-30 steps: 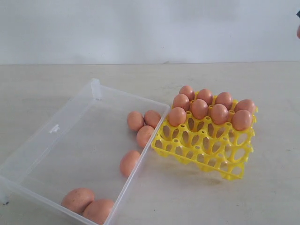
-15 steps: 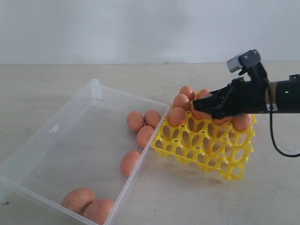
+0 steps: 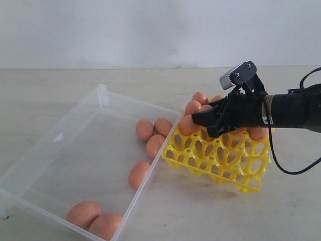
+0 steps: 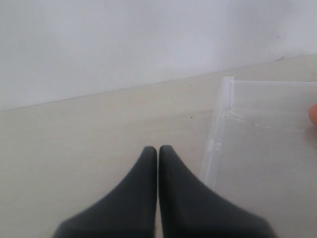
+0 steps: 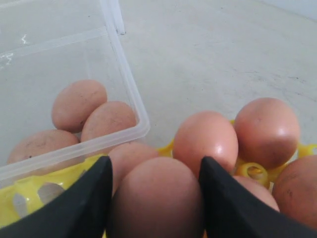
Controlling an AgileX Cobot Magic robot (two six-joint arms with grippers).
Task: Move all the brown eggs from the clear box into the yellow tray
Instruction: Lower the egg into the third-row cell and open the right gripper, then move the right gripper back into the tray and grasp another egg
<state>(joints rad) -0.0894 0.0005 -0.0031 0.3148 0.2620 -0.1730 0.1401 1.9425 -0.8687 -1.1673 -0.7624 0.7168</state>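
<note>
Blocking the far rows of the yellow tray (image 3: 215, 160), the right arm (image 3: 291, 110) reaches in from the right, so the eggs seated there cannot be counted. The exterior view leaves three tray eggs (image 3: 193, 108) clear at the far left corner and part of another at the right edge. The right gripper (image 3: 201, 124) hangs over the tray's left side with its jaws partly spread and clamped on a held egg (image 5: 156, 198), which fills the gap between both fingers (image 5: 89, 203). From outside that egg is almost wholly hidden by them. The left gripper (image 4: 158, 151) shows only in its own wrist view: fingertips pressed together, nothing between them, above the table (image 3: 60, 90) just beside a wall of the clear box (image 3: 103, 90). The box's near left corner is cut off by the picture's edge. Inside lie six brown eggs (image 3: 155, 145): three clustered in the far right corner, one alone nearer along the right wall, two touching in the near corner, the nearest right at the lower edge. The tray sits just right of the box; whether they touch is unclear. Its near two rows show bare lattice.
</note>
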